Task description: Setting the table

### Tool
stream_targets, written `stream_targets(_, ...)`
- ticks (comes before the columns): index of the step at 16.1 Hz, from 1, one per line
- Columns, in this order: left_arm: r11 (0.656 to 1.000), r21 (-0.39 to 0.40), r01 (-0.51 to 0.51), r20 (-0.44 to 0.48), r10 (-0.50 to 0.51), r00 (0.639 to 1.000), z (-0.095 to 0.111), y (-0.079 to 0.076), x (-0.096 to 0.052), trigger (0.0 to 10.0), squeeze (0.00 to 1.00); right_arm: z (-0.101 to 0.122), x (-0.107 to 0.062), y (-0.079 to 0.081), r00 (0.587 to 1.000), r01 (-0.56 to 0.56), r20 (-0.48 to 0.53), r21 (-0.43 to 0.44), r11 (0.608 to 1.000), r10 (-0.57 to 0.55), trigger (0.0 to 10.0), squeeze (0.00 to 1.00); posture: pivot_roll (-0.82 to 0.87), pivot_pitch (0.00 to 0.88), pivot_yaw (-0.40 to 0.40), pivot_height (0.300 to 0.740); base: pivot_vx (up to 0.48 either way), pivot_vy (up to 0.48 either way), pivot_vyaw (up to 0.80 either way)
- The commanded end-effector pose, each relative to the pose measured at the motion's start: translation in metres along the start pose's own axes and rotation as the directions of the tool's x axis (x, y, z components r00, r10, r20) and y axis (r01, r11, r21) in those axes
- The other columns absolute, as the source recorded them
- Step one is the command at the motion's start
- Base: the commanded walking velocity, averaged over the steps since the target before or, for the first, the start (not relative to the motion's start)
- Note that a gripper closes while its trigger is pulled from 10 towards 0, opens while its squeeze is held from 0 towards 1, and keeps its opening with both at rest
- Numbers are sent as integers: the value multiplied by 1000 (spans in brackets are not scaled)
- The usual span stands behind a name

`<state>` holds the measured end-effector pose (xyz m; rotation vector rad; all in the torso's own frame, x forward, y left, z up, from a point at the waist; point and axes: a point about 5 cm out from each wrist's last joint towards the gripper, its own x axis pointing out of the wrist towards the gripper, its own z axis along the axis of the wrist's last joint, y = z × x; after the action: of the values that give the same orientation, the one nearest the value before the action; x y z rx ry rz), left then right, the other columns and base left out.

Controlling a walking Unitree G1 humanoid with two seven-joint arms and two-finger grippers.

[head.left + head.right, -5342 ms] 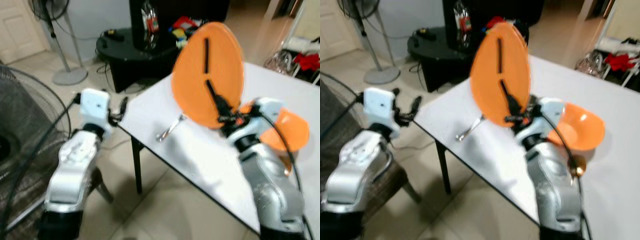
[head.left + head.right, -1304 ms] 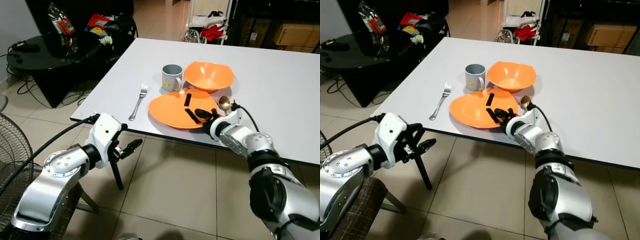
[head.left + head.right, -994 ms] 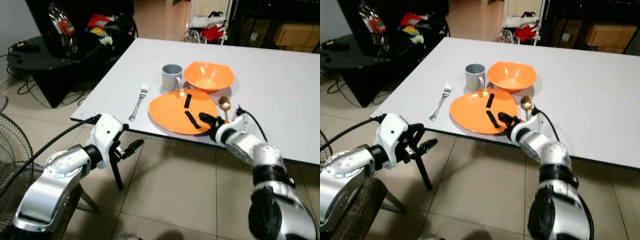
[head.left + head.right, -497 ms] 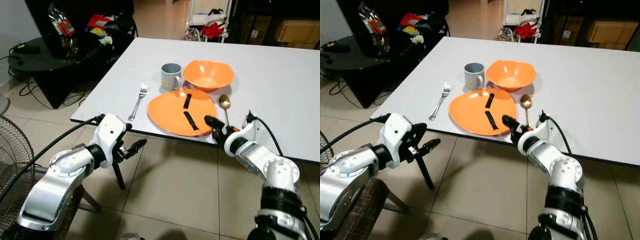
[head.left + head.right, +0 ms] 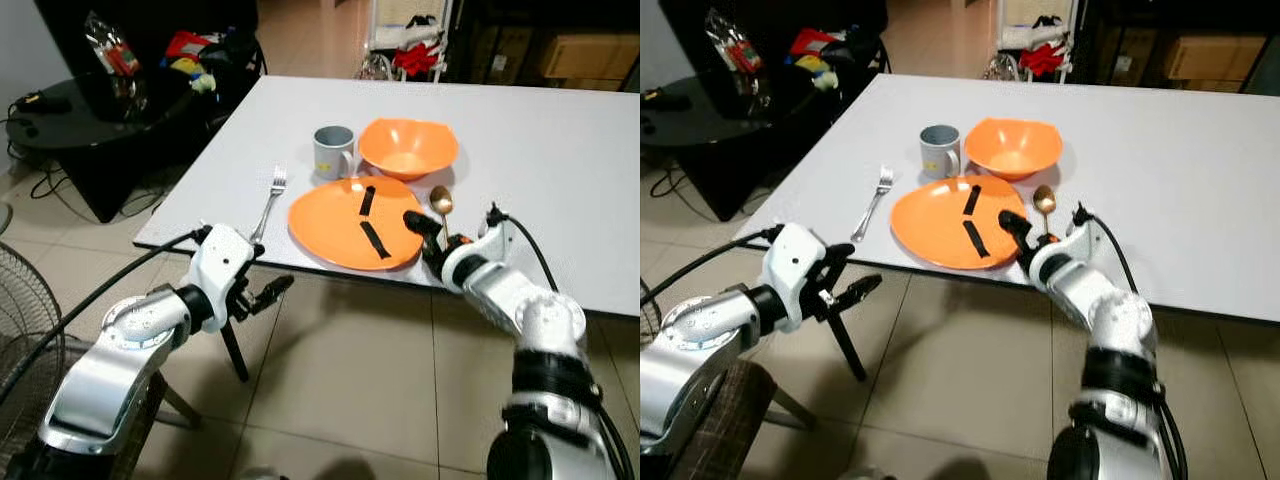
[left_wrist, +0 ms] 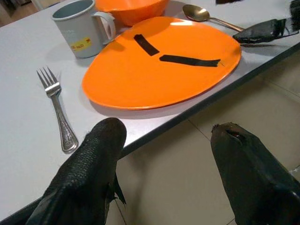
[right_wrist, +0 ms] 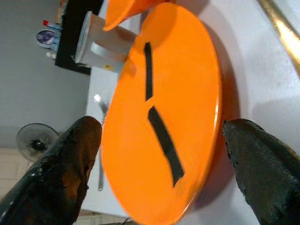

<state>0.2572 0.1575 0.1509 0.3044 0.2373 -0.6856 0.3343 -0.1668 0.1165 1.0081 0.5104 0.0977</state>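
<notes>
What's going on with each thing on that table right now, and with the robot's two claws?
Orange plate: lying flat near the table edge, two black strips on it, not held.
Orange bowl: upright, looks empty.
Grey mug: upright, handle toward the bowl.
Fork: flat, beside the plate.
Spoon: flat, on the plate's other side.
Right gripper: open beside the plate.
Left gripper: open, in front of the table edge.

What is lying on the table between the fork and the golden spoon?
The orange plate lies flat between the fork and the golden spoon, as the left eye view shows.
</notes>
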Motion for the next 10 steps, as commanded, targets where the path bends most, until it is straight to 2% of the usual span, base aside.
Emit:
stream_targets(1,1000,15,-12,-5,12,1000,0,3,0,10000,0,-2,8,7,1000,-17,-16,-21,1000,16,10000,1000,122,0,87,740,0,0,0)
stream_targets(6,999,21,-29,-14,29,999,-2,4,0,10000,0,2,23,14,999,-50,-15,-58,997,50,10000,1000,129,0,83,740,0,0,0)
stream_targets(10,999,23,-36,-12,36,999,-3,4,-1,10000,0,1,21,11,998,-55,-6,-89,995,55,10000,1000,129,0,82,740,0,0,0)
